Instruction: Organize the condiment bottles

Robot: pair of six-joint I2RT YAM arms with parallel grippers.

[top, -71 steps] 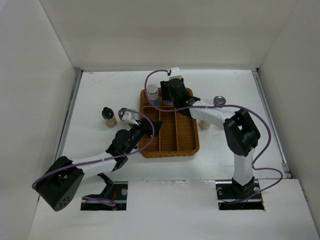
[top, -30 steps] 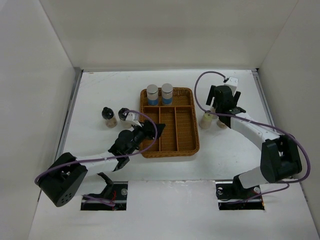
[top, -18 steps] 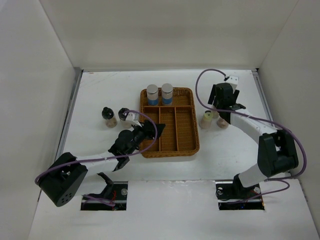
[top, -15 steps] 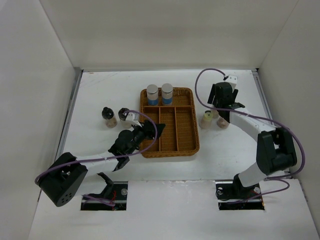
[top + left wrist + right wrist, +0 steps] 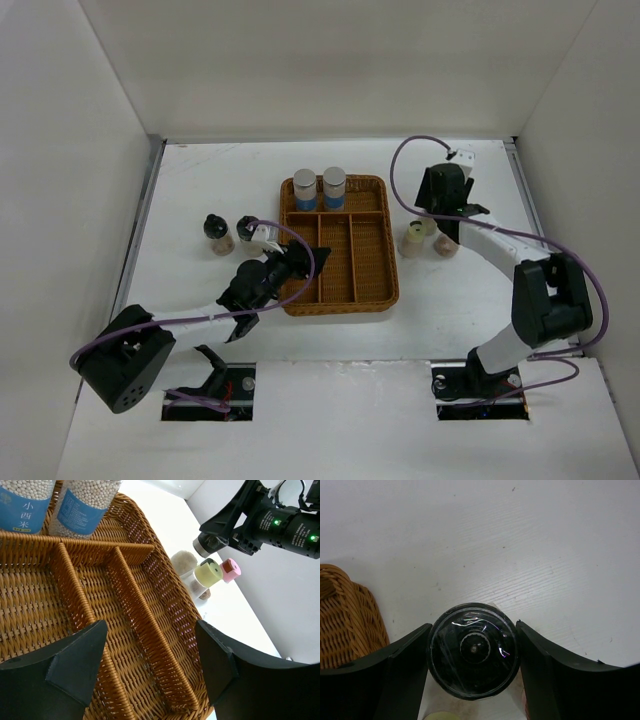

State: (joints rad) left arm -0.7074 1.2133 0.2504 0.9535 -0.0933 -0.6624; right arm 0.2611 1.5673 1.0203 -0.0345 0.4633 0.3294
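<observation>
Condiment bottles [image 5: 334, 187] stand in three groups on the white bench [image 5: 200, 180]: two inside the brown wicker tray [image 5: 391, 285] at mid-bench, two to its left and three to its right. The right arm [image 5: 490, 243], which a couple of seconds ago reached over the tray's far row, now stretches out to the right of the tray and has hardly shifted in the last second. The left arm [image 5: 190, 322] lies where it did before. Its left gripper [image 5: 150, 630] hangs spread over the tray's near compartments with nothing between the fingers. The right gripper [image 5: 473, 626] sits over the dark-lidded bottle [image 5: 472, 650], and its fingers, wider a second ago, now press against both sides of the round lid. The blue-banded bottles [image 5: 305, 188] stand upright side by side at the left end of the tray's far row, both uncovered now that the right arm has gone. The cream-capped bottle [image 5: 415, 238] and the pink-capped bottle [image 5: 443, 246] stand just beside each other on the near side of the gripped one, unmoved. The black-capped bottles [image 5: 214, 232] stand near the tray's left edge as before.
</observation>
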